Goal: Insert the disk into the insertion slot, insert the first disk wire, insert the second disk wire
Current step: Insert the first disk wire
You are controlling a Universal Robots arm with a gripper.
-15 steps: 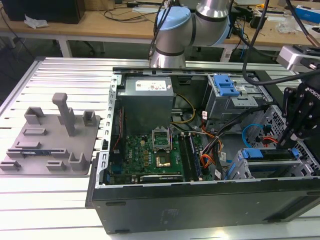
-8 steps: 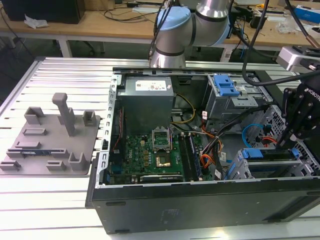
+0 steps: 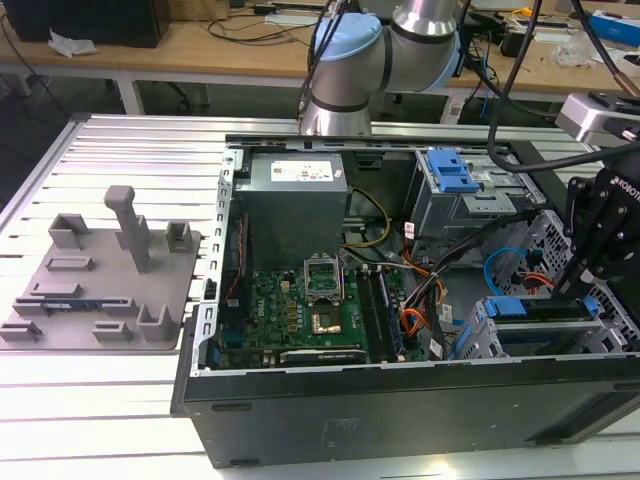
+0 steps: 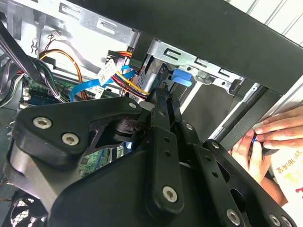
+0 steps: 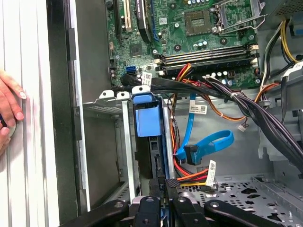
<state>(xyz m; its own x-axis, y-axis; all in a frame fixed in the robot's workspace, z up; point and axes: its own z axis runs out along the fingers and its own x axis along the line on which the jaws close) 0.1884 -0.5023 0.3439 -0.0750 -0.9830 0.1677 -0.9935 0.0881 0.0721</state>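
In the exterior view the open computer case [image 3: 400, 410] lies on the slotted table [image 3: 100, 400]; it holds the motherboard [image 3: 300, 310] at its middle, the power supply [image 3: 295, 195] at twelve o'clock and a taller cage with a blue latch [image 3: 450, 170] at two o'clock; my gripper [image 3: 573, 288] reaches down at the case's four o'clock, over the insertion slot [image 3: 478, 345], where the disk [image 3: 505, 306] sits with its blue frame showing.

In the second wrist view my gripper [image 4: 163, 92] tapers towards red and yellow wires; a person's hand [image 4: 265, 142] rests beyond the case wall.

In the first wrist view the disk [image 5: 148, 122] stands inside the insertion slot [image 5: 99, 109]; my gripper [image 5: 164, 187] is drawn together, pinching the black connector [image 5: 171, 182] just beside the disk's end; a blue data cable [image 5: 208, 142] hangs loose nearby.
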